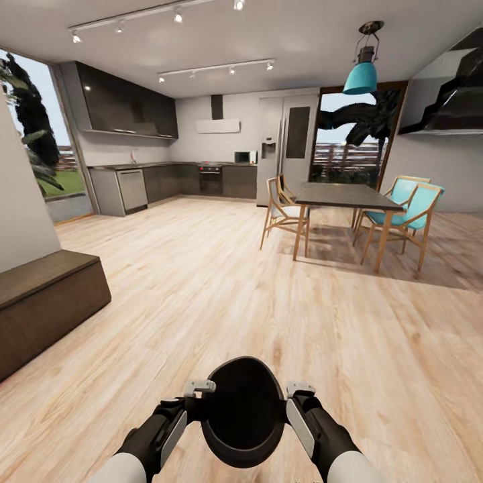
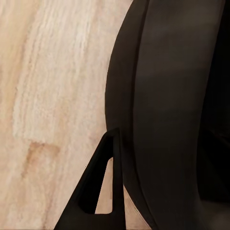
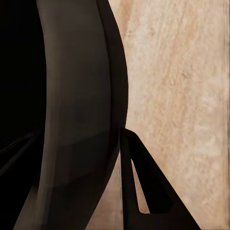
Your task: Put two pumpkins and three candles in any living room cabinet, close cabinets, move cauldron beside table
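Observation:
A black round cauldron [image 1: 243,419] hangs low in front of me over the wood floor, held between both arms. My left gripper [image 1: 200,401] is shut on its left rim and my right gripper [image 1: 296,401] on its right rim. In the left wrist view one dark finger [image 2: 98,191] lies against the outside of the cauldron wall [image 2: 167,110]. The right wrist view mirrors this, with a finger [image 3: 146,184] outside the wall [image 3: 76,105]. The low dark brown cabinet [image 1: 47,302] stands at the left with its front shut. The dining table [image 1: 345,196] is ahead to the right. Pumpkins and candles are out of view.
Wooden chairs [image 1: 282,211] and teal chairs [image 1: 409,208] ring the table. A kitchen counter [image 1: 168,181] and fridge [image 1: 285,147] line the far wall. A teal lamp [image 1: 362,74] hangs over the table. Wood floor [image 1: 201,288] stretches ahead.

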